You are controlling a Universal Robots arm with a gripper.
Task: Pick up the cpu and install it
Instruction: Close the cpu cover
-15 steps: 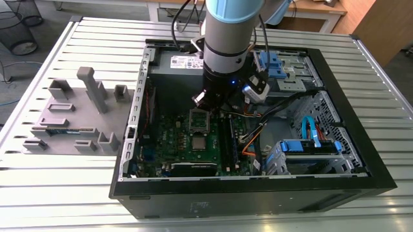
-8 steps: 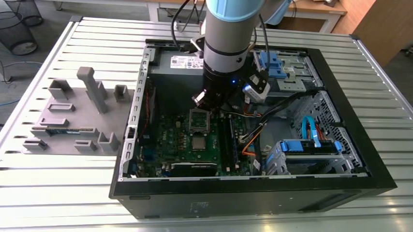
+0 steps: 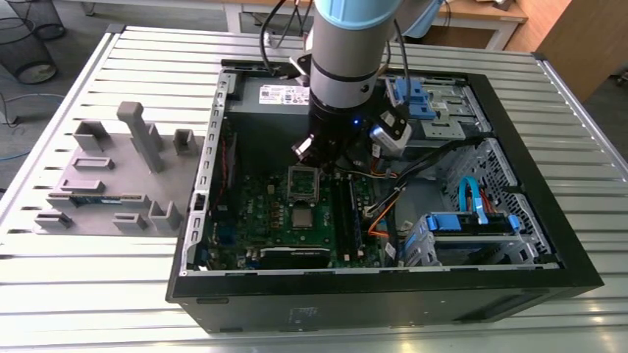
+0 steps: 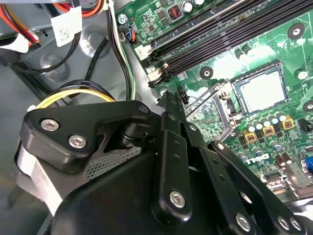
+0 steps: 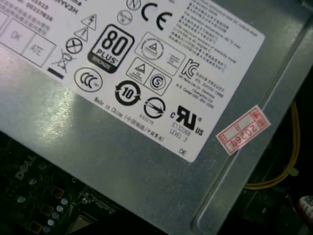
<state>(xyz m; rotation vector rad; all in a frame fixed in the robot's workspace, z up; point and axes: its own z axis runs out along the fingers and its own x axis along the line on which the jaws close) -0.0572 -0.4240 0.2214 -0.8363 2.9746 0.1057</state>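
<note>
Several grey holders stand on the fixture tray [image 3: 59,184] at the exterior view's left, well apart from where I am working. Next comes the open computer case [image 3: 393,294], with the green motherboard [image 3: 260,213] lying flat on its floor. On that board the cpu [image 3: 302,217] lies as a small silver square inside its socket, and the socket's hinged frame [image 3: 302,182] is flipped open just beside it. The second wrist view shows the same thing: the shiny top sits level in the dark surround and the frame is raised next to it.

My gripper [image 3: 326,156] hangs just above the board, near the open frame and a little to the exterior view's right of the chip. It is fully closed. It does not appear to have hold of the chip.

I judge the chip to be very light, rigid and thin. Its metal top looks slick, and its underside would not forgive a scrape or a tilt. Two opposite edges, held level and gently, look like the sensible place to grip it.

Further right, the blue drive cage [image 3: 461,220] sits clear of all this.
</note>
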